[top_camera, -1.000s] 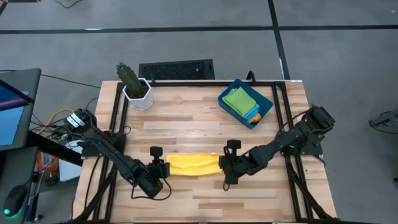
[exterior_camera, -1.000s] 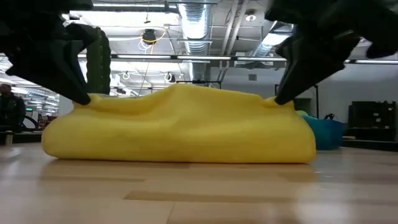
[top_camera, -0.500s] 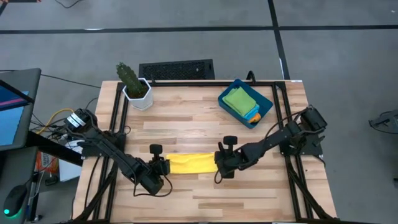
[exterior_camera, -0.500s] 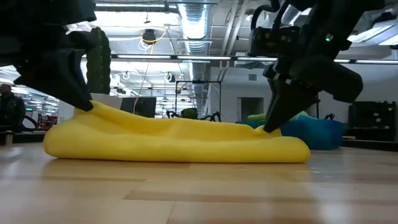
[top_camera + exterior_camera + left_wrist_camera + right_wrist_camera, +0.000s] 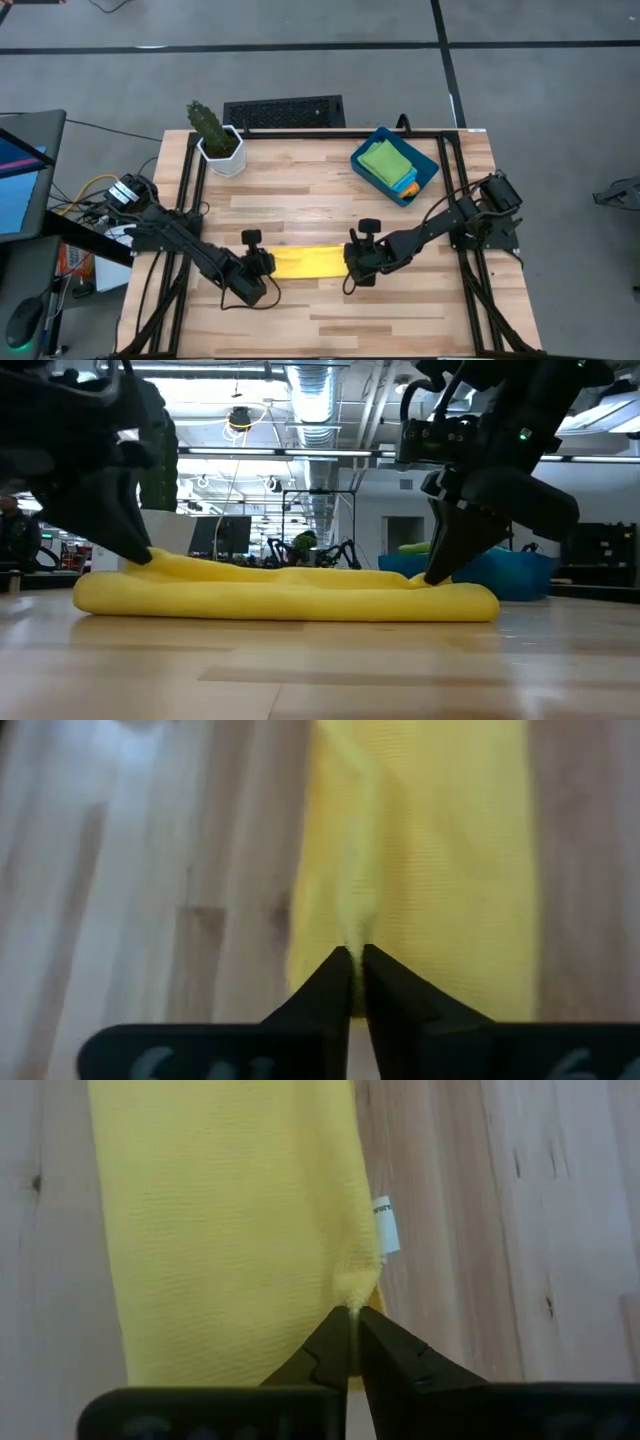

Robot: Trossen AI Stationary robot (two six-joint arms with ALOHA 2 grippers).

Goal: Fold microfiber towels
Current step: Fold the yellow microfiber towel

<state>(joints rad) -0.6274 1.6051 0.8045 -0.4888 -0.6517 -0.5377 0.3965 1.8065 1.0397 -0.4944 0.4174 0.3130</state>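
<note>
Item: yellow towel (image 5: 308,262), folded strip just in front of the tabletop's middle. We see left gripper (image 5: 354,958) and right gripper (image 5: 352,1316) each pinching an end. Step: laying the fold. Next, we judge: release, then crosswise fold.

Blurred along its far end in the left wrist view: the yellow towel (image 5: 420,850). Mostly hidden under the green towel (image 5: 385,160) in the bin (image 5: 428,177): an orange one (image 5: 408,183) (edge only). Likewise a blue one.
</note>
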